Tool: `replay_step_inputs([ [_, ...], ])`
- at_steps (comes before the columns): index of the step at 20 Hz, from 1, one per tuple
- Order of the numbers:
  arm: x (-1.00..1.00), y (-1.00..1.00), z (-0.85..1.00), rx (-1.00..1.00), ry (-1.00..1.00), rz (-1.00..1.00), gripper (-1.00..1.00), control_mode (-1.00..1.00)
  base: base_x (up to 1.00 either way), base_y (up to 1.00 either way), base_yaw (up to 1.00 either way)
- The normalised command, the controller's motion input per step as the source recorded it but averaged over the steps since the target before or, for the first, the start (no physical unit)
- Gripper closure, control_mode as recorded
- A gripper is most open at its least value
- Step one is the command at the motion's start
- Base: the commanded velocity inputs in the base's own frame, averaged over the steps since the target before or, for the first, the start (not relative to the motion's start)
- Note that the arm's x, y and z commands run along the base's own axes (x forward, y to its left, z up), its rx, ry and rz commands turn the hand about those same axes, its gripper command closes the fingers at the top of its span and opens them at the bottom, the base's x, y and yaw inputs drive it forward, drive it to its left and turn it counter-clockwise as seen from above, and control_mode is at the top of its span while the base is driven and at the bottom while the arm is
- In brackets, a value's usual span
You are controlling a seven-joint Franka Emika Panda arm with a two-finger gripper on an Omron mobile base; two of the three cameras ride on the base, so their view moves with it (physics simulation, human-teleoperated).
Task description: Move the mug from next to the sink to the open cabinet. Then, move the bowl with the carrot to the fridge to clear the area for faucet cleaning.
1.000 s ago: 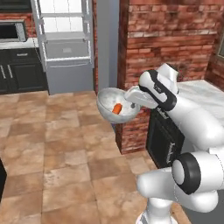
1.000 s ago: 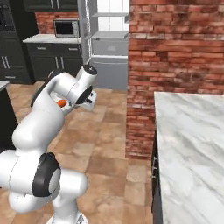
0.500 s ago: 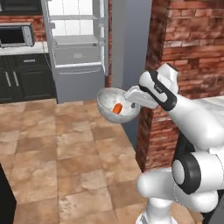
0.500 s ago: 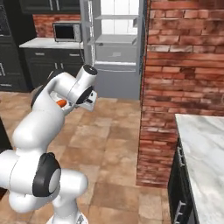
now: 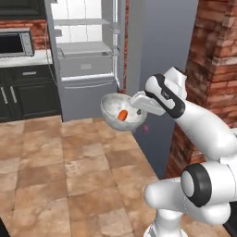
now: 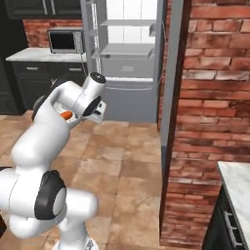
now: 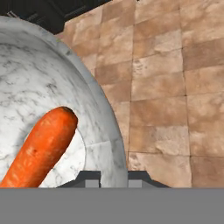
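Two fingertips (image 7: 92,178) barely visible; end effector (image 7: 114,177) clamps bowl (image 5: 113,107) rim; carrot (image 5: 122,115) inside.

text: none legible | labels: none | brands: none | numbers: none | signs: none

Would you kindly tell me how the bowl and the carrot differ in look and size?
The bowl is grey-white and marbled; the carrot is plain orange. The bowl is wide and rounded, while the carrot is a short stub, far smaller. The bowl is hollow and holds the carrot, which lies on its inner wall. The tool grips the bowl's rim, not the carrot. Both are carried above the tiled floor.
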Motion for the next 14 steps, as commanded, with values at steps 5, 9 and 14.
replay_step_inputs([
  [5,0.0,0.0,0.0,0.0,0.0,0.0,1.0,1.0,1.0,0.33,-0.19],
  [9,0.0,0.0,0.0,0.0,0.0,0.0,1.0,1.0,1.0,0.44,-0.14],
  [14,0.0,0.0,0.0,0.0,0.0,0.0,1.0,1.0,1.0,0.56,-0.01],
])
